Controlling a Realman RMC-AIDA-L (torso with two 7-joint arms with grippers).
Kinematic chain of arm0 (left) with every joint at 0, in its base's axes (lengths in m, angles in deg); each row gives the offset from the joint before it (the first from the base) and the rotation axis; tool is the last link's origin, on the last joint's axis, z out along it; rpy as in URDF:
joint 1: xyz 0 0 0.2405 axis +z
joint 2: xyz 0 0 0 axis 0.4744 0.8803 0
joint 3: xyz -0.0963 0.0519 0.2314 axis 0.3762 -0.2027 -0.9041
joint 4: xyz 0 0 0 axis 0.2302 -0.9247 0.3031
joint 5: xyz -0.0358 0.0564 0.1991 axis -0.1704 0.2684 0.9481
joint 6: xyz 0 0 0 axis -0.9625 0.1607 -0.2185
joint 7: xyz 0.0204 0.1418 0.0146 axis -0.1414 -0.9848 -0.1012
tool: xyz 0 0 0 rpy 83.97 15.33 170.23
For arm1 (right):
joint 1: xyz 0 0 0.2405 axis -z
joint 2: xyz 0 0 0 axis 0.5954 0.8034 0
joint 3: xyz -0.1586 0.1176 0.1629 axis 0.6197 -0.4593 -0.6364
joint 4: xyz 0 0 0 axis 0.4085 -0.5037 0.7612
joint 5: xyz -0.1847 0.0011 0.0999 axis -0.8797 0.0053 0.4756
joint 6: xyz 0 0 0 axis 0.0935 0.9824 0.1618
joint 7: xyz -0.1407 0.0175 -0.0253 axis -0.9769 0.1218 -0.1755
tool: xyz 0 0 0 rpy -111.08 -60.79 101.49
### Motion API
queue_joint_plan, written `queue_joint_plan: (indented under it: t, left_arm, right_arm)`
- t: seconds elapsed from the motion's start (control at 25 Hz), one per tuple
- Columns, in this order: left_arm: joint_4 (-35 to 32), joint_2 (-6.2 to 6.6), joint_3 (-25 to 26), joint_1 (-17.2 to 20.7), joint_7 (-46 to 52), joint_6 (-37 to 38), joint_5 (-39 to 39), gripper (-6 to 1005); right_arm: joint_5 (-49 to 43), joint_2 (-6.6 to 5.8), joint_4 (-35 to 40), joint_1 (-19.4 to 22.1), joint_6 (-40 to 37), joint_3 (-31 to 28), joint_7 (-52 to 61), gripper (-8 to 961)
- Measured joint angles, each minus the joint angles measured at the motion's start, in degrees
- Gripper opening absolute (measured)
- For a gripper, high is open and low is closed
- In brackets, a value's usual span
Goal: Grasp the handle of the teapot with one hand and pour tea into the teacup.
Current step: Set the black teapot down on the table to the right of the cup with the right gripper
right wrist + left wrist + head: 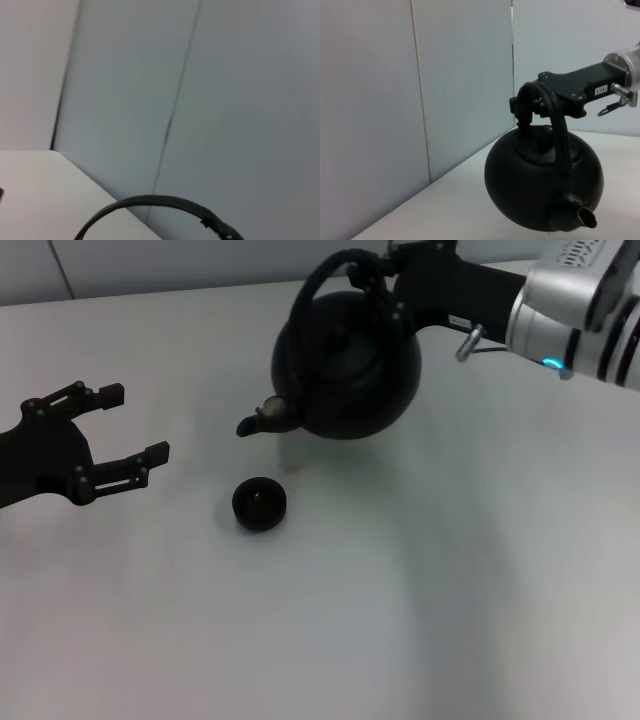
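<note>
Right gripper [385, 285] has fingers pinching the handle [320, 280] near its crown; teapot [350, 365] hangs off the counter [450, 590], tipped, spout [258, 422] pointing down toward the teacup [260, 503] but short of it. Pot looks heavy, rigid and likely to swing on the hoop; the flat crown band seems the best hold. Left gripper [125, 425] idle to the left, fingers spread. Cup contents and any tea stream can't be made out. Right wrist view catches only an arc of handle.
</note>
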Motion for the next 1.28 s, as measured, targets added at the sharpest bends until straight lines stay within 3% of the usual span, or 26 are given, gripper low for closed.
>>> queue_joint_plan:
  t: [0.8, 1.28]
  left_arm:
    - [0.07, -1.36, -0.02, 0.78, 0.09, 1.03, -0.07, 870]
    - [0.02, -1.48, -0.03, 0.68, 0.09, 1.14, -0.07, 870]
  right_arm:
    - [0.13, -0.39, -9.45, 1.80, 0.01, -10.63, -0.59, 90]
    - [0.13, -0.45, -11.58, 1.20, 0.82, -11.82, -0.64, 89]
